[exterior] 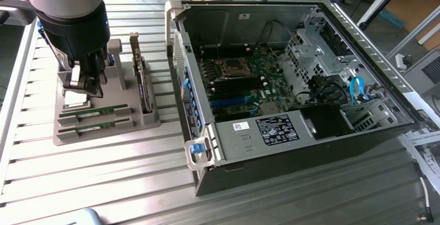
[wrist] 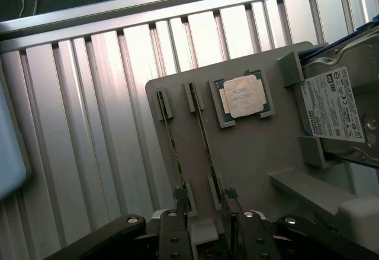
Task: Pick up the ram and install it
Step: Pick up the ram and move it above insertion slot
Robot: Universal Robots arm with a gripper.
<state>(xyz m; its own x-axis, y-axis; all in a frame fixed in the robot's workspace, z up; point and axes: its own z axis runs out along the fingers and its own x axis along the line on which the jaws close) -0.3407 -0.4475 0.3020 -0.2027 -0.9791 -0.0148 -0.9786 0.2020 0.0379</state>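
Two slim green ram sticks lie side by side in slots of a grey holder point(exterior: 137, 124) at the exterior view's left: one ram point(exterior: 94, 112) behind, the other ram point(exterior: 92, 127) in front. In the wrist view they show edge-on as the ram point(wrist: 206, 132) and its twin point(wrist: 170, 144). My gripper point(exterior: 82, 85) hangs just above the holder's back part, open and holding nothing. Seen from the wrist, the gripper point(wrist: 205, 198) has its fingertips point(wrist: 180, 196) over the near ends of the sticks. The open computer case point(exterior: 206, 158) shows its motherboard point(exterior: 258, 78) with black memory slots point(exterior: 237, 84).
On the holder point(wrist: 254, 153) a square silver CPU chip point(wrist: 241, 96) sits in a recess, a hard drive point(wrist: 336, 113) stands beside it, and an upright expansion card point(exterior: 141, 78) stands at the edge toward the case. Everything rests on a ribbed metal table point(exterior: 103, 184).
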